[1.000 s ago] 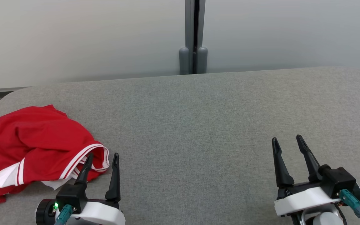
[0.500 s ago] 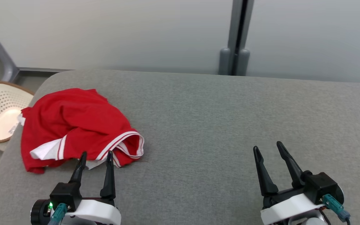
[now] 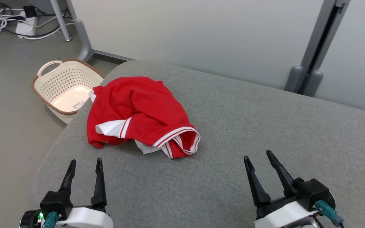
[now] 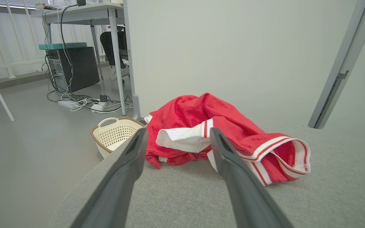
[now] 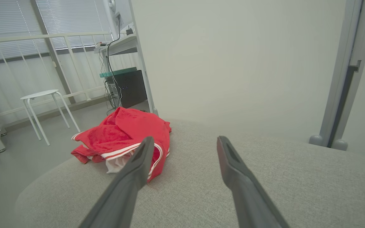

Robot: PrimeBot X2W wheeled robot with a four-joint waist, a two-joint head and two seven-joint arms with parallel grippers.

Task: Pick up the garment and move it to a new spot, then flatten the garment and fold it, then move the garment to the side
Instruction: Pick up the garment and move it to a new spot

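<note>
A crumpled red garment (image 3: 138,110) with white trim lies near the left end of the grey padded table (image 3: 265,126). In the left wrist view the garment (image 4: 201,117) sits just beyond the open fingers; in the right wrist view the garment (image 5: 122,133) lies off to the left. My left gripper (image 3: 85,162) hovers open near the table's front left corner, a short way in front of the garment and apart from it. My right gripper (image 3: 258,156) stands open at the lower right, well clear of the cloth, nothing between its fingers.
A cream perforated laundry basket (image 3: 60,88) stands on the floor beside the table's left end. Cables and a power strip (image 3: 17,22) lie on the floor at the far left. A pale wall with a grey post (image 3: 315,53) runs behind the table. A white stool (image 5: 43,107) stands further off.
The camera has swung left, so the whole scene shifted right and the basket and floor came into view. The garment has not moved on the table. Both grippers stay open.
</note>
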